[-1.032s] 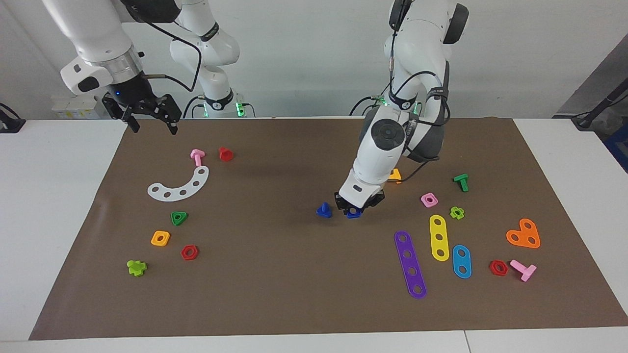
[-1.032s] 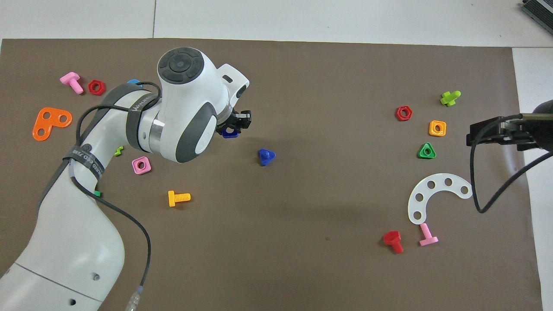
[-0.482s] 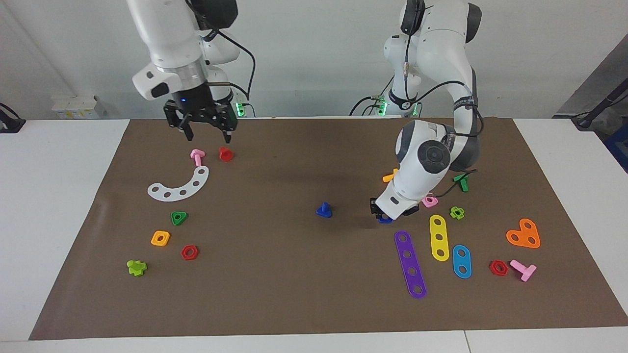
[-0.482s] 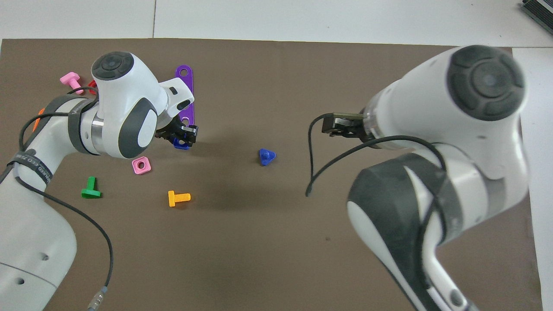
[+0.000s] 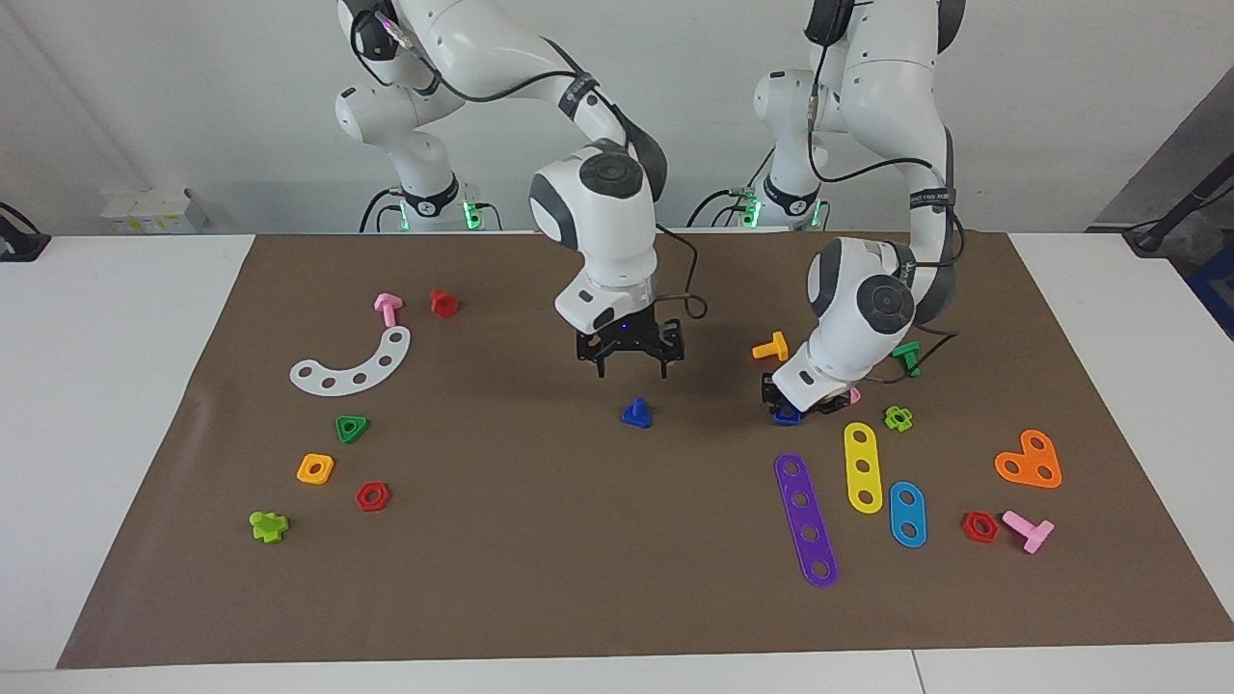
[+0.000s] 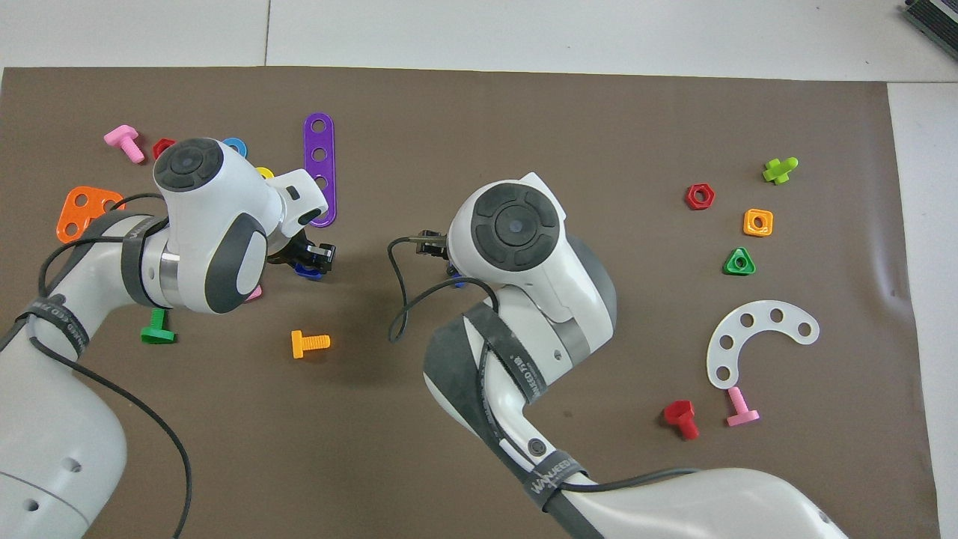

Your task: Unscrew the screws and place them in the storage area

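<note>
Across the tabletop (image 5: 116,405), spread with a brown mat (image 5: 540,578), probably to keep the small parts from skating.

Toward the right arm's end, at the storage area (image 5: 280,414): marked by the white curved strip (image 5: 352,366), with green, orange and red nuts lying farther from the robots. No blue piece there yet.

Toward the left arm's end, down at the mat near the purple strip (image 5: 806,520): left claw (image 5: 796,405) pinched on the blue square nut (image 5: 786,417), probably to set it among the loose strips, out of the way.

Over mid-mat: right claw (image 5: 631,364) spread wide, empty, tips down directly over the screw (image 5: 636,413). Lined up, apparently, for a drop and a pinch.

Standing on its flat head, shaft up, clear of every other piece, so easy to straddle. Well apart from the storage area.
</note>
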